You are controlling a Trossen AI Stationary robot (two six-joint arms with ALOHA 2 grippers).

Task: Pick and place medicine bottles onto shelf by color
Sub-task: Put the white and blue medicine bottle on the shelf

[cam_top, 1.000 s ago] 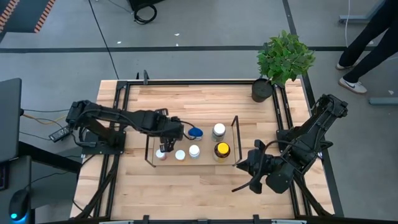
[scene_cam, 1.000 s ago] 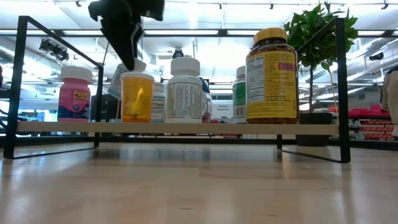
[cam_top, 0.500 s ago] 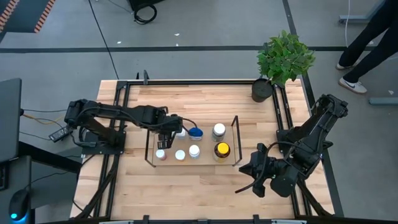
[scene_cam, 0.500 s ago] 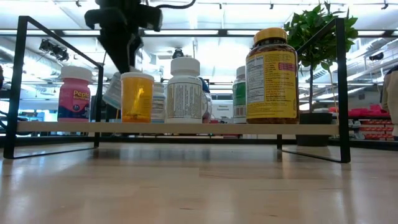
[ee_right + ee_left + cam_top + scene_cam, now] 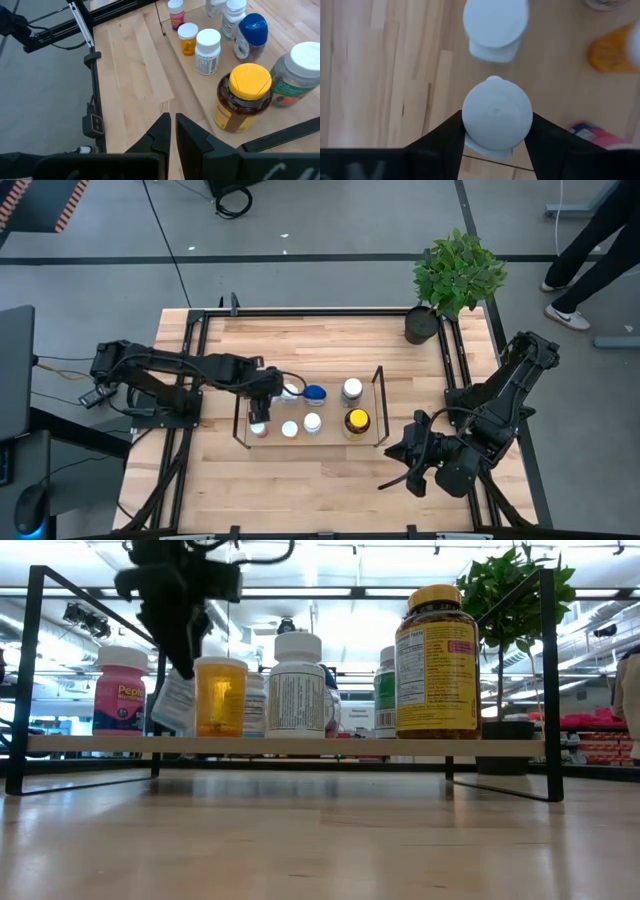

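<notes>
holding a white-capped bottle (image 5: 496, 114) clamped by its cap, the left gripper (image 5: 262, 392) hangs over the shelf (image 5: 378, 402) — seemingly the last to place; remaining bottles already stand there — right gripper (image 5: 172, 121), fingers together, waits aside.

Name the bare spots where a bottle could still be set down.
Free: shelf board between white-capped bottle and yellow-capped amber bottle; bare table behind and in front. Crowded: shelf's left end, where left gripper holds a white bottle.
</notes>
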